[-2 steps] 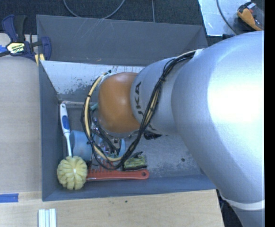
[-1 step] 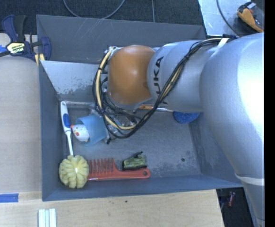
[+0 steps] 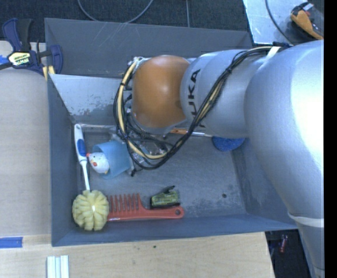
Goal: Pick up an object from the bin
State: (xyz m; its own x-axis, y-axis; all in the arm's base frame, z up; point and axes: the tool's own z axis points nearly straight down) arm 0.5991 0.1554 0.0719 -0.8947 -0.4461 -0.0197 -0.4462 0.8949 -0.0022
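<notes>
Silver-grey and bulky, the arm (image 3: 255, 103) reaches into the grey metal bin (image 3: 61, 172) from the right, its orange wrist cover (image 3: 157, 91) ringed with black and yellow cables (image 3: 151, 152). The end effector (image 3: 135, 162) sits low beneath that cover, over the bin's left-middle floor and just at the right edge of a light-blue cup (image 3: 115, 158) lying on its side; whether it is apart or together cannot be told, and nothing shows in its grip. A red comb (image 3: 148, 212) lies along the near wall, its left end touching a ribbed yellow-green ball (image 3: 90, 211) in the near-left corner. A white brush (image 3: 80, 149) with a blue patch runs along the left wall beside the cup. A blue scrap (image 3: 229, 144) peeks from under the arm at right. A small dark-green toy (image 3: 164, 198) rests just above the comb.
</notes>
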